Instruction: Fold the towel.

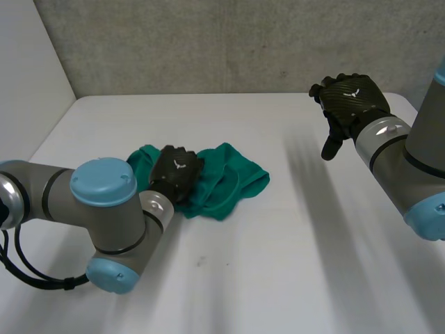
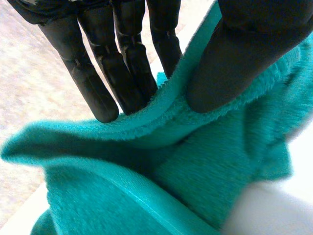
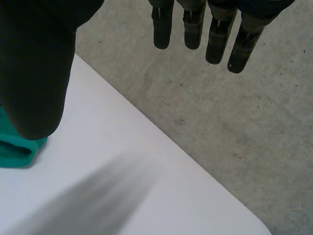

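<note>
Where towel (image 1: 233, 182) bunches, left hand (image 1: 176, 171) pinches.

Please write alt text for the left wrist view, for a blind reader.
The left hand pinches a raised fold of the teal towel between its straight fingers and its thumb. The rest of the towel lies bunched beneath the hand.

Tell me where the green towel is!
In the head view the towel lies crumpled on the white table, left of the middle, with the left hand pinching a fold of it.
</note>
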You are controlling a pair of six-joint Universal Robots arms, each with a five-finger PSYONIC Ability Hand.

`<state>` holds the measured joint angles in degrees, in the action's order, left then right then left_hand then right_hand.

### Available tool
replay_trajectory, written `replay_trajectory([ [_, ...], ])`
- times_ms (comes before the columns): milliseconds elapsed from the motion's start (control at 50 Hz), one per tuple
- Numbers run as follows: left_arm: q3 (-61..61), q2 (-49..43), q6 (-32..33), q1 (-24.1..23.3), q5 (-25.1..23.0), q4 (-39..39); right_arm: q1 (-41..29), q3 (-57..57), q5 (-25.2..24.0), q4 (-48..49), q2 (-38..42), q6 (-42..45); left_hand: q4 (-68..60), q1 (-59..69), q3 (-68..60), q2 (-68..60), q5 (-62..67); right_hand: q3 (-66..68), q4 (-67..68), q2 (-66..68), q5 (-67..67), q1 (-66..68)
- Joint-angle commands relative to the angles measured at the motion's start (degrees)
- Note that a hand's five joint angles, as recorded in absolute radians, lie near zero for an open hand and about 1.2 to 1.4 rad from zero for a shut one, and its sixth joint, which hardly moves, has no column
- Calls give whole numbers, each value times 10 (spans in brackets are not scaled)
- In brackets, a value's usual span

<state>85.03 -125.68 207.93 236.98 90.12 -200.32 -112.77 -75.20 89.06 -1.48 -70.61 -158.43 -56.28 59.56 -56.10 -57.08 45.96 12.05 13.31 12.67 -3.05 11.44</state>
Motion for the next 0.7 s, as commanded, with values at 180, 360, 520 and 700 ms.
replay_trajectory([
  [180,5,260,-37,8,23,-51,0,30,23,-60,37,-152,-237,204,-239,-229,240,-21,-33,-27,31,-14],
  [360,11,342,-39,7,22,-45,2,22,-55,-103,84,-404,-237,204,-239,-229,240,-21,-33,-27,31,-14],
  [520,37,377,-38,1,22,-44,-10,44,-155,-103,153,-549,-237,204,-239,-229,240,-21,-33,-27,31,-14],
  [700,44,384,-39,1,24,-44,-133,163,-138,-72,245,-620,-237,204,-239,-229,240,-21,-33,-27,31,-14],
])
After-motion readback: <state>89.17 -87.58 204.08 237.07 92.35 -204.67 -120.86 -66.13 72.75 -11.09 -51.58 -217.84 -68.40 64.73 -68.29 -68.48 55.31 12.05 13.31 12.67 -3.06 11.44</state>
